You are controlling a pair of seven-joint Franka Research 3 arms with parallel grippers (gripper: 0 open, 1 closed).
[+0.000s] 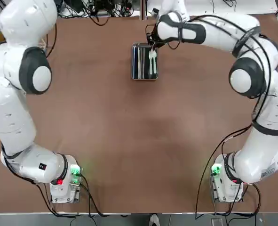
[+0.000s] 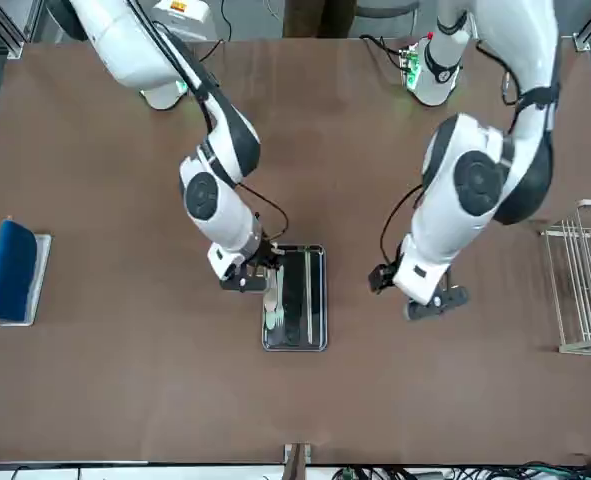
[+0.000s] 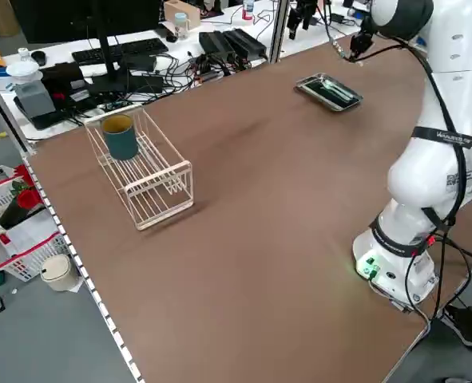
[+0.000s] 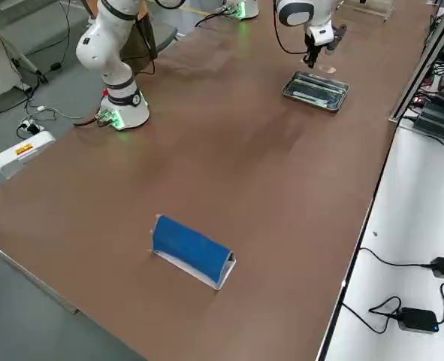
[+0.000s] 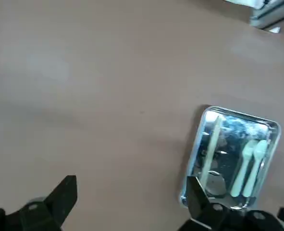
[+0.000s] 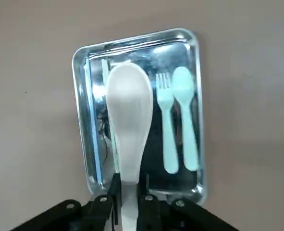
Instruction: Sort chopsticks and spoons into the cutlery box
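One cream spoon (image 6: 128,115) clamped by the handle in the closed right gripper (image 6: 128,190) above the cutlery box (image 6: 79,120); left gripper (image 5: 132,202) wide open, empty; early release risks clipping the rim.

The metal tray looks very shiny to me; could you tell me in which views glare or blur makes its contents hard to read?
Right wrist view: the cutlery box mirrors bluish light, yet the held spoon reads clearly. Left wrist view: soft and blurred; chopsticks barely distinct. Top view: the right gripper partly covers the tray. Left side view: contents too small to tell.
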